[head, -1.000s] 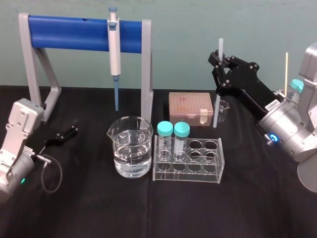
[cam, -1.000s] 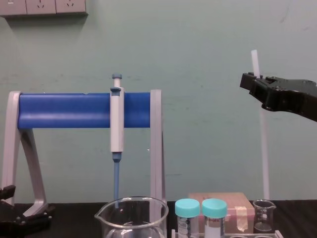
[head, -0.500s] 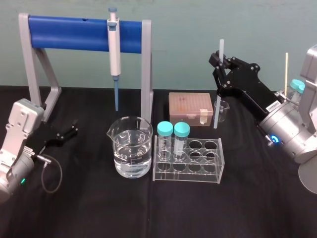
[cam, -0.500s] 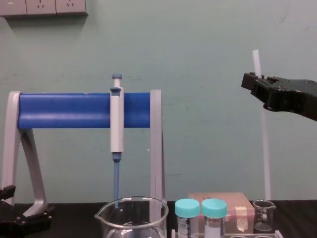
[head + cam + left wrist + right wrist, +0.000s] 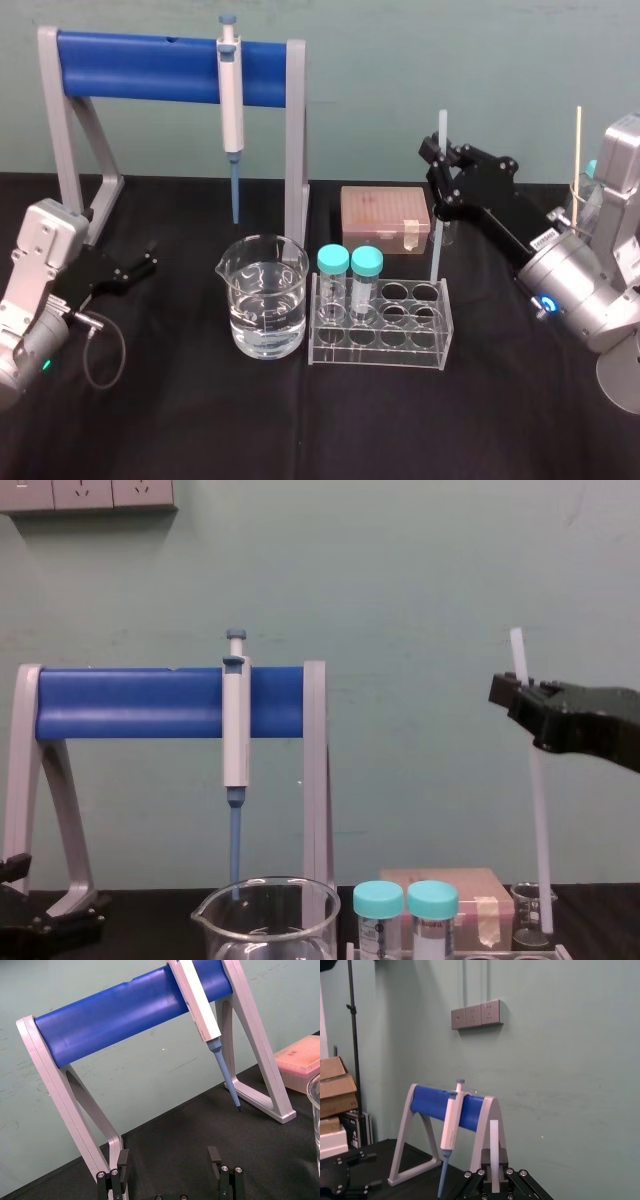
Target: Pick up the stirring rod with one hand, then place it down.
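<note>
Head view: the right pincer [image 5: 441, 168] is clamped on the rod [image 5: 436, 235] near its top. The rod hangs upright, its lower end just behind the rack [image 5: 400, 345]. The left pincer [image 5: 140, 266] lies parked well apart at the worktop's [image 5: 300, 430] left side. Left wrist view: its fingers [image 5: 122, 1157] gape, empty. Right wrist view: the rod rises straight between the jaws. Chest view: its tip is at the small beaker [image 5: 525, 920], in or beside I cannot tell, so setting down likely means straight descent

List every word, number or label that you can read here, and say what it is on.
No text is legible.
White sticker on the right arm: print too small to read.
Labels on the two capped tubes: blurred, unreadable.
</note>
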{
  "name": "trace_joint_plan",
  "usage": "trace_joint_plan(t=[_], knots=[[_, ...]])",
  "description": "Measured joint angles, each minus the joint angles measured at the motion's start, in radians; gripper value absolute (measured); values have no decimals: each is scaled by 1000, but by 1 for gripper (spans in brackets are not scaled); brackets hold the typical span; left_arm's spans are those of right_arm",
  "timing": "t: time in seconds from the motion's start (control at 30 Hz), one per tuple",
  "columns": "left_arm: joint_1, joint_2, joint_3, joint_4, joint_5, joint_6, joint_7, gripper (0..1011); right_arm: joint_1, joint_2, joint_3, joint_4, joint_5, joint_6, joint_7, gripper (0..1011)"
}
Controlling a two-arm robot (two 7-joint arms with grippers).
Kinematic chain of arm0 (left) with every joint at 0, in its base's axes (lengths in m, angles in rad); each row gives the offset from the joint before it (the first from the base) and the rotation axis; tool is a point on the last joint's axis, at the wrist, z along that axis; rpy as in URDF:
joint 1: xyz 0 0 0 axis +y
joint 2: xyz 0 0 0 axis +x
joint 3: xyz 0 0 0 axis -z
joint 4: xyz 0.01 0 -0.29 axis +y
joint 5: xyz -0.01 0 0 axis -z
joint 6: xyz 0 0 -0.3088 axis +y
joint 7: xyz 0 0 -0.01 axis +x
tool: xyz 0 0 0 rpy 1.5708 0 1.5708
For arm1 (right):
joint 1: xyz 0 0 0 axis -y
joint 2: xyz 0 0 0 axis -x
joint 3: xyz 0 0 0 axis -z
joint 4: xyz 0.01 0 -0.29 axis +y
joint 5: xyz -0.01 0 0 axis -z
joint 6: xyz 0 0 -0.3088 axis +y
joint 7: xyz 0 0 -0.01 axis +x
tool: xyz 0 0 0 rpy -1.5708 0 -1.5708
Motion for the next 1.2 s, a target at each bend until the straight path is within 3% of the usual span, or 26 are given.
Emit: trace_joint_plan(t=[0.37, 0.7, 1.2], knots=[[0, 0, 0, 0, 0, 0, 0, 1001, 8, -21, -1, 72, -9, -48, 11, 72], [0, 0, 0, 0, 0, 0, 0, 1000, 49, -37, -4, 146, 15, -92, 67, 72], [0, 0, 0, 0, 0, 0, 0, 1001, 70, -42, -20, 191, 17, -90, 79, 72]])
